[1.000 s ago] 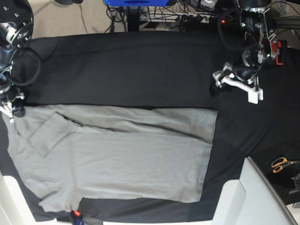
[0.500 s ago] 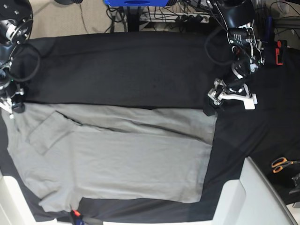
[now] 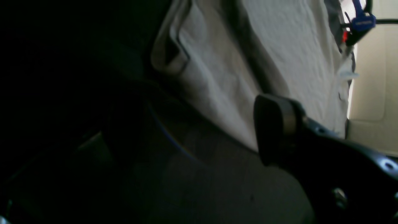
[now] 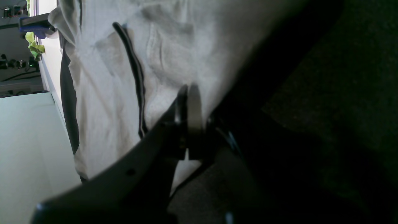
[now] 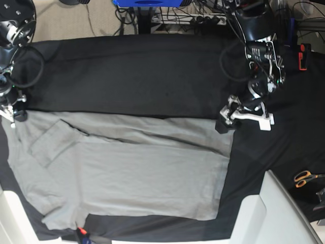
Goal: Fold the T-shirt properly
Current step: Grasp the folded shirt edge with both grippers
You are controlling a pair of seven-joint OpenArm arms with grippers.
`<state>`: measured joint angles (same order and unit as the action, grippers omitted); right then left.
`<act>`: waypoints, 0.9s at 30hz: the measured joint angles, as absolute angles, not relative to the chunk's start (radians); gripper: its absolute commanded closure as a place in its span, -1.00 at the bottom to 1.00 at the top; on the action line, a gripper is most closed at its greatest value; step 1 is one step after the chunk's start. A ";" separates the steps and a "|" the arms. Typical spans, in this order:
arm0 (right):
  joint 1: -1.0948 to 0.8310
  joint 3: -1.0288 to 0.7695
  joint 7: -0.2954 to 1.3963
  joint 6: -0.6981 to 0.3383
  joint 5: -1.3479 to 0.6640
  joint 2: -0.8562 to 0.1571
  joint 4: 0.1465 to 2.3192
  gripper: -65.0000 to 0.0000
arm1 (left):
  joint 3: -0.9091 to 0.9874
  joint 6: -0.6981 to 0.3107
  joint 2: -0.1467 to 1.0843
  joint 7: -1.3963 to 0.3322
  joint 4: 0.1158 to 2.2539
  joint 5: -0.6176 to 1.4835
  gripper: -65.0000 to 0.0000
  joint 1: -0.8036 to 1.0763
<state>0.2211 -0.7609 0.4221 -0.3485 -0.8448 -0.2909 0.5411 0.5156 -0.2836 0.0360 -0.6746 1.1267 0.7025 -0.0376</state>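
Observation:
The light-grey T-shirt [image 5: 132, 173] lies spread flat on the black table cloth [image 5: 127, 76], with one sleeve folded in at the left. My left gripper [image 5: 242, 122] is open just over the shirt's upper right corner. In the left wrist view this gripper [image 3: 199, 130] spans the cloth beside the shirt's edge [image 3: 264, 46], and one pad [image 3: 272, 124] shows clearly. My right gripper [image 5: 11, 116] sits at the shirt's upper left corner. In the right wrist view its fingers [image 4: 187, 93] are pressed together on the T-shirt [image 4: 102, 93] edge.
Orange-handled scissors [image 5: 304, 178] lie at the right side of the table. A white surface [image 5: 264, 213] borders the lower right corner. A small red object [image 5: 81, 234] sits by the shirt's lower left hem. Cables and a blue frame [image 5: 147, 2] lie beyond the far edge.
My left arm has come down and to the left, from over the bare cloth to the shirt's upper right corner, jaws still open. The right gripper has barely shifted.

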 measured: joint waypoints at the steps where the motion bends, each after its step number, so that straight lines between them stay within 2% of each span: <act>1: 0.221 -0.761 0.422 -0.348 -0.845 -0.291 0.541 0.97 | 0.516 -0.284 0.036 -0.679 1.123 0.703 -0.66 -0.046; 11: 0.221 -0.761 0.422 -0.348 -0.845 -0.291 0.541 0.97 | 0.507 -0.272 0.034 -0.685 1.108 0.688 -0.66 -0.130; 15: 0.221 -0.761 0.422 -0.348 -0.845 -0.291 0.541 0.97 | 0.507 -0.269 0.036 -0.680 0.997 0.686 -0.66 -0.171; 27: 0.221 -0.762 0.422 -0.348 -0.845 -0.291 0.541 0.97 | 0.516 -0.284 0.036 -0.669 0.982 0.704 -0.66 -0.163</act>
